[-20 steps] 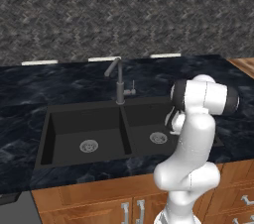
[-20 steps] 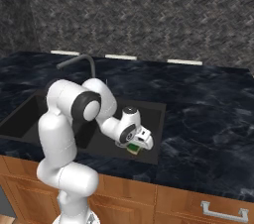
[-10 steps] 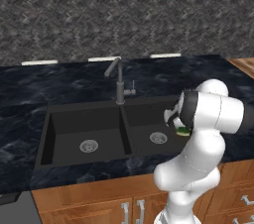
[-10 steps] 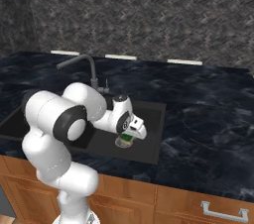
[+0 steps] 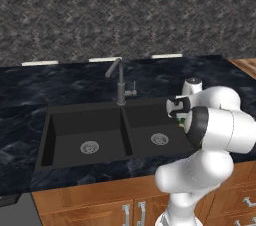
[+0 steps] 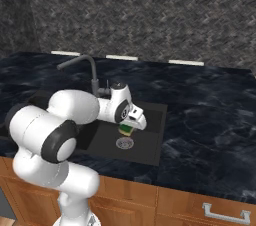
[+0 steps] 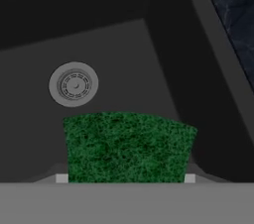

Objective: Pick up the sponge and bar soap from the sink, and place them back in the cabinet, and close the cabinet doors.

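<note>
Sponge (image 7: 128,146), green face toward the hand camera and a yellow layer showing in the right base view (image 6: 126,130), sits clamped in the tool (image 6: 131,126), lifted clear above the floor of the sink's (image 6: 155,145) right basin. Below and just beyond it lies the round metal drain (image 7: 73,84), with the basin wall rising to the dark marbled surface (image 6: 210,120) on the right. Farther back the curved grey faucet (image 5: 119,82) stands at the sink's rear edge, and behind it the patterned grey wall (image 5: 125,15)
</note>
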Robot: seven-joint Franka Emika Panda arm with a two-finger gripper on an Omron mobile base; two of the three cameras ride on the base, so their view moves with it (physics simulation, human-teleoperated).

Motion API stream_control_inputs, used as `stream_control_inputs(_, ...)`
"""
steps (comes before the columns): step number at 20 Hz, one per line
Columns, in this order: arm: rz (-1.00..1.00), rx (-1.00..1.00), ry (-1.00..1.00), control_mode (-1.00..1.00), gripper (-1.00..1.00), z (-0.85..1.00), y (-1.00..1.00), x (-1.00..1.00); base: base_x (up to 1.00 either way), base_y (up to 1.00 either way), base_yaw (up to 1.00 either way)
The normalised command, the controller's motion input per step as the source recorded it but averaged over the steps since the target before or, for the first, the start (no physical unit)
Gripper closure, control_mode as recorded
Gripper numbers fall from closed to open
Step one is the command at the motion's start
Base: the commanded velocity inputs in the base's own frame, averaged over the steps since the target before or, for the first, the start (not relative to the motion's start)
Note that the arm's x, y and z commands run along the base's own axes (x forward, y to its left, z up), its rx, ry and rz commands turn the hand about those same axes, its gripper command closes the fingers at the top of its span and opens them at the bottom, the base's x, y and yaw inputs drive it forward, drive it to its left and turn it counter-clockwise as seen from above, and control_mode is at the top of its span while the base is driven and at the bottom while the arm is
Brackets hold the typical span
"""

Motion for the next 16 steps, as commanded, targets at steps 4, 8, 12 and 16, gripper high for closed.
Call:
stream_control_inputs(4,0.03,0.0,0.0,-1.0,1.0,0.55,0.11,-0.06,0.0,0.0,0.0)
stream_control_inputs(8,0.01,0.0,0.0,-1.0,1.0,0.63,0.18,-0.07,0.0,0.0,0.0)
stream_control_inputs(12,0.0,0.0,0.0,-1.0,1.0,0.54,0.25,-0.04,0.0,0.0,0.0)
stream_control_inputs(16,0.01,0.0,0.0,-1.0,1.0,0.48,0.22,-0.26,0.0,0.0,0.0)
